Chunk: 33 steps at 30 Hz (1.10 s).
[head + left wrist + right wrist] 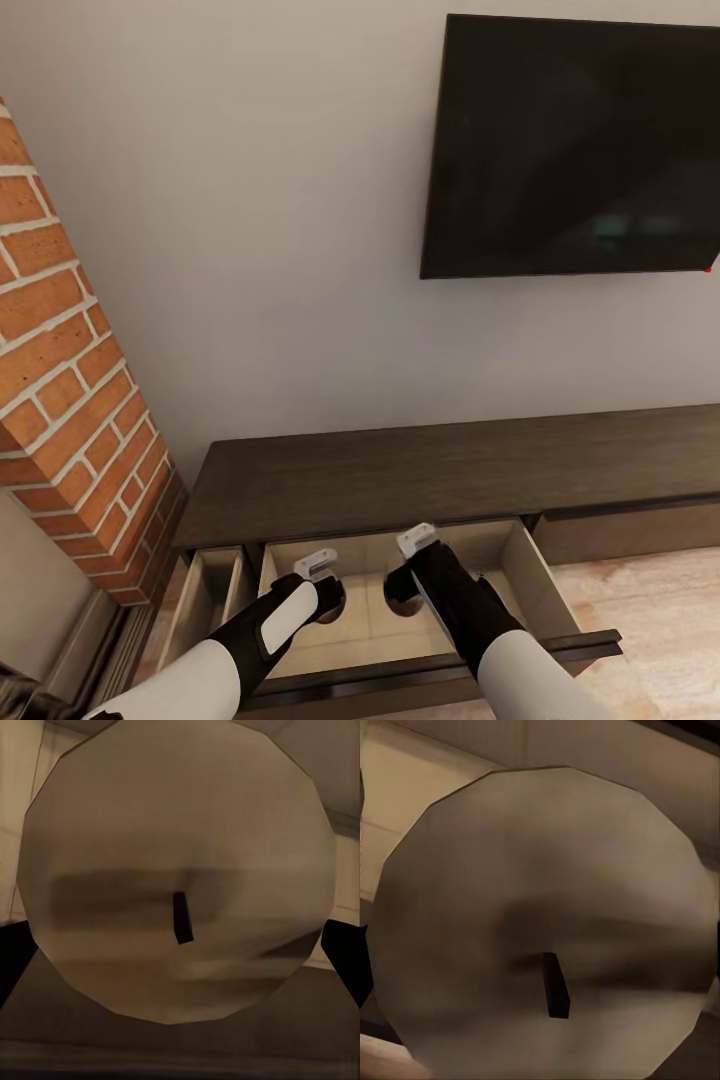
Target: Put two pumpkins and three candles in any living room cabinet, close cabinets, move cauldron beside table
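Here, a pale wall is seen behind everything, with a dark television mounted on it and a brick column at its edge on the robot's left. Below them the long, low, dark brown cabinet is set against the wall, and one of its drawers is pulled out, so that its pale beige inside is shown. A narrower compartment is open just beside it, on the left arm's side.

Both arms are reached down into the open drawer. The left gripper and the right gripper are held near each other over the drawer floor.

In the left wrist view, a candle is seen end-on between the fingers, as a grey-olive disc with a short dark wick at its middle; the dark fingers are shown at both of its sides, closed on it. In the right wrist view a second candle is seen the same way, close in front of the camera, with the beige drawer wall beyond it. Whether the right fingers are pinching this candle cannot be told, since they are barely visible there.
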### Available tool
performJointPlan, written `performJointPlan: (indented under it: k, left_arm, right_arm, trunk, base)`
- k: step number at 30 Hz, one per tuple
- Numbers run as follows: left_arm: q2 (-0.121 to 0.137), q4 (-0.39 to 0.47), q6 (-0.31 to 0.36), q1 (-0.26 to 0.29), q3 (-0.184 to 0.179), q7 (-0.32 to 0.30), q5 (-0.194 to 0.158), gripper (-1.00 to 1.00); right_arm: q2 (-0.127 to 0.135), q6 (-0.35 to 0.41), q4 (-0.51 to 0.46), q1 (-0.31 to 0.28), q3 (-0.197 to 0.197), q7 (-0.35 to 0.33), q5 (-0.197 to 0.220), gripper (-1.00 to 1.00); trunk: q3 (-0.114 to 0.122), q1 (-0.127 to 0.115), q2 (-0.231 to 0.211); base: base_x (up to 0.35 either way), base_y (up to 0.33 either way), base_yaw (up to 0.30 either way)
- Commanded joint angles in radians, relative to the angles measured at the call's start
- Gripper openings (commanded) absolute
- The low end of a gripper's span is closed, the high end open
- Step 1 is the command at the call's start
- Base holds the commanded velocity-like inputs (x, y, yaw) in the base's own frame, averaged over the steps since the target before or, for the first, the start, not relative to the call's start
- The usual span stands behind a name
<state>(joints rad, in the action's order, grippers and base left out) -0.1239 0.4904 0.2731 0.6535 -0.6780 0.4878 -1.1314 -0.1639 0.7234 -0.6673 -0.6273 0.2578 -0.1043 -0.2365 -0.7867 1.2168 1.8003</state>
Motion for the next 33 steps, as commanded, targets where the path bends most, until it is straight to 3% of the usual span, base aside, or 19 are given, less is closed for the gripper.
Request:
performJointPlan:
  k: [1, 8, 19, 26, 30, 33]
  left_arm:
    - [0.0, 0.0, 0.0, 0.0, 0.0, 0.0, -0.001, -1.0]
    - [0.0, -0.031, 0.0, 0.0, 0.0, 0.001, -0.005, -1.0]
    - [-0.002, -0.021, 0.0, 0.0, 0.0, 0.002, -0.005, -1.0]
    - [-0.005, 0.018, 0.009, 0.0, -0.003, 0.005, -0.004, -1.0]
    - [-0.021, 0.017, 0.042, 0.001, -0.002, 0.013, -0.004, -1.0]
    - [-0.026, 0.015, 0.104, 0.003, 0.0, 0.053, -0.006, -1.0]
  right_arm:
    - [0.0, -0.005, 0.005, 0.0, 0.0, 0.001, 0.002, -1.0]
    - [0.001, -0.098, 0.011, 0.0, 0.0, 0.001, 0.001, -1.0]
    - [0.0, -0.102, 0.012, 0.0, 0.0, 0.001, 0.0, -1.0]
    - [0.0, -0.076, 0.023, 0.0, 0.0, 0.003, 0.004, -1.0]
    - [-0.003, -0.074, 0.142, -0.027, -0.003, 0.079, 0.009, -1.0]
    - [-0.005, -0.078, 0.271, -0.081, -0.01, 0.146, 0.06, -1.0]
  trunk:
    - [0.0, 0.0, 0.0]
    - [0.0, 0.0, 0.0]
    - [0.0, 0.0, 0.0]
    - [0.0, 0.0, 0.0]
    - [0.0, 0.0, 0.0]
    - [0.0, 0.0, 0.0]
  base:
    - [0.0, 0.0, 0.0]
    - [0.0, 0.0, 0.028]
    - [0.0, 0.0, 0.26]
    - [0.0, 0.0, 0.042]
    - [0.0, 0.0, 0.002]
    - [0.0, 0.0, 0.0]
